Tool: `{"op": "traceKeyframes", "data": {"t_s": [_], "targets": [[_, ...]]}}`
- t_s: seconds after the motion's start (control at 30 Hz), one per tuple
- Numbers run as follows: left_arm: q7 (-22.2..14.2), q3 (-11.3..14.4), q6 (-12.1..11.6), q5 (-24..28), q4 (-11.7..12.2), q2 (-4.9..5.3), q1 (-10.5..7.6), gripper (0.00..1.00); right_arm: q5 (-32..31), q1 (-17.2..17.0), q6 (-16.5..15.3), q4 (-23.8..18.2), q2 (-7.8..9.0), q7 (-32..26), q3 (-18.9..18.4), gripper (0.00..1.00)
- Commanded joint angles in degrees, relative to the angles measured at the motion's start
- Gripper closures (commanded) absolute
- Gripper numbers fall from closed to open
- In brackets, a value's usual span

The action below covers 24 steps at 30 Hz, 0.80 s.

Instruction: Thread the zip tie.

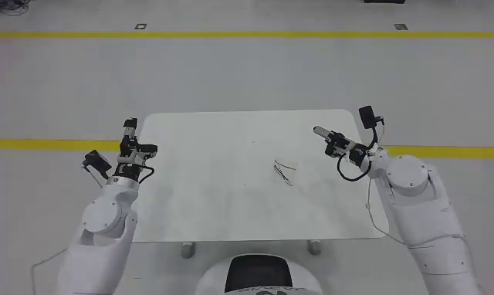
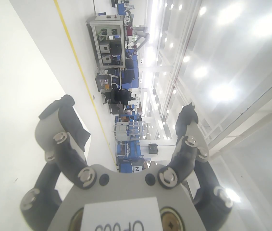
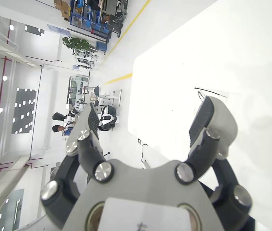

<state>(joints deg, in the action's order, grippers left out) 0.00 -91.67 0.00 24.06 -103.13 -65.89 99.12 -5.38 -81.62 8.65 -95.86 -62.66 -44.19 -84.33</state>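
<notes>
White table (image 1: 216, 206), zip tie (image 1: 284, 171) right of centre; yellow floor lines (image 1: 247, 35).

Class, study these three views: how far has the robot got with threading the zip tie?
Done: nothing visible yet. The zip tie lies on the table, with neither gripper touching it.
In hand: nothing. The left gripper and right gripper are both open and empty, near the table's opposite sides.
Left: picking the tie up, then feeding its tail through its head.
</notes>
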Motion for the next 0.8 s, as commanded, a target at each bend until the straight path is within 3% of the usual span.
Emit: {"op": "traceKeyframes", "data": {"t_s": [0.0, 0.13, 0.27, 0.47, 0.6, 0.77], "targets": [[0.00, 0.00, 0.00, 0.00, 0.00, 0.00, 0.00, 0.00, -0.04, 0.01, 0.00, 0.00, 0.00, -0.02, 0.00, 0.00], [0.00, 0.00, 0.00, 0.00, 0.00, 0.00, 0.00, 0.00, -4.38, 1.78, -1.65, -1.49, 0.29, -2.47, 1.40, 0.00], [0.00, 0.00, 0.00, 0.00, 0.00, 0.00, 0.00, 0.00, -11.50, 7.52, -3.61, -0.45, 0.65, -9.54, 5.36, 0.00], [0.00, 0.00, 0.00, 0.00, 0.00, 0.00, 0.00, 0.00, -17.19, 15.86, -4.60, 4.30, 0.31, -17.64, 12.62, 0.00], [0.00, 0.00, 0.00, 0.00, 0.00, 0.00, 0.00, 0.00, -21.70, 20.90, -8.73, 8.88, -0.27, -23.34, 19.47, 0.00], [0.00, 0.00, 0.00, 0.00, 0.00, 0.00, 0.00, 0.00, -22.02, 21.31, -8.63, 9.45, -0.35, -23.18, 19.90, 0.00]]}}
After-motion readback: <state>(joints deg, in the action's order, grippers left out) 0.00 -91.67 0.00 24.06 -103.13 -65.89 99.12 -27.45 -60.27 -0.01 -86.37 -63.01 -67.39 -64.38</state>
